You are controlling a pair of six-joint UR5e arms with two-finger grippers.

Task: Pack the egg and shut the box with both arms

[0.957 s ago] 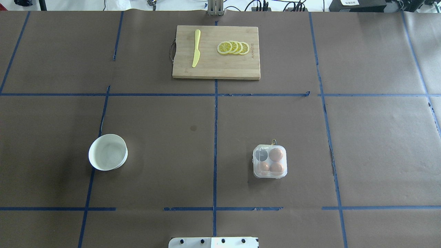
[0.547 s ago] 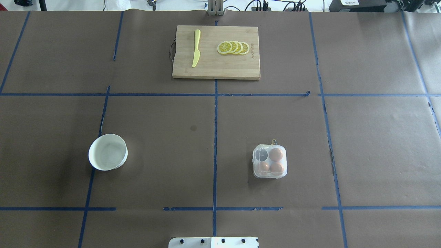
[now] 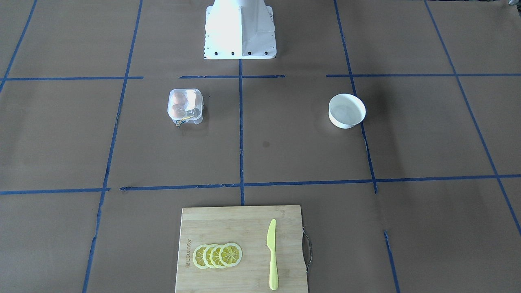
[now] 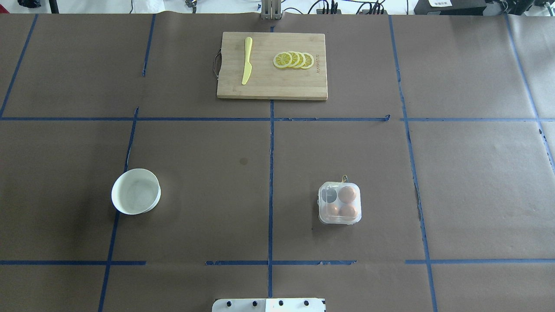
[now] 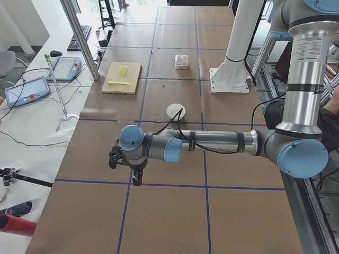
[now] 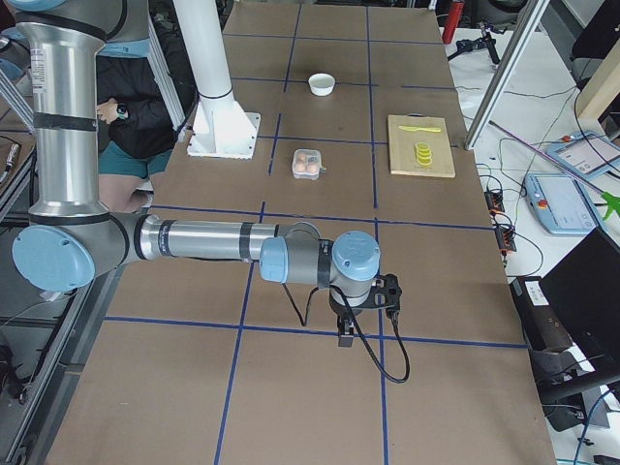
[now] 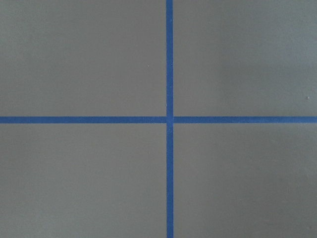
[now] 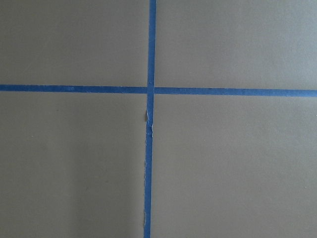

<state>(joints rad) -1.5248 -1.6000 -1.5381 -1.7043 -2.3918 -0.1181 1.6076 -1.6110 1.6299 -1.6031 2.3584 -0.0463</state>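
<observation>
**Both arms parked off the work area, box sits with three eggs**

The box [image 4: 340,203] is right of centre in the lower half of the overhead view, on bare table [image 4: 477,195]. It holds three eggs [image 4: 347,194]. The upper-left cell [image 4: 328,196] is dark and looks empty. The lid looks down over them, but clear plastic makes that hard to confirm. The string [image 3: 183,120] trails off the box edge away from my base.

The bowl [image 4: 135,191] is at lower left of the overhead view and looks empty, so I see no loose egg to pick. The board [image 4: 277,86] at top centre carries a knife [image 4: 246,60] and lemon slices [image 4: 294,60]. My guess is it is clutter, well away from the box.

My left gripper [image 5: 132,172] hangs low over the near end of the table in the left side view, far from the box. My right gripper [image 6: 345,331] does the same in the right side view. Both wrist cameras show only paper and crossed blue tape [image 7: 169,119]. Neither gripper touches or holds anything. Finger spread: cannot tell for either one, since they appear only in the side views. I judge these to be parked poses that keep the table clear.
</observation>
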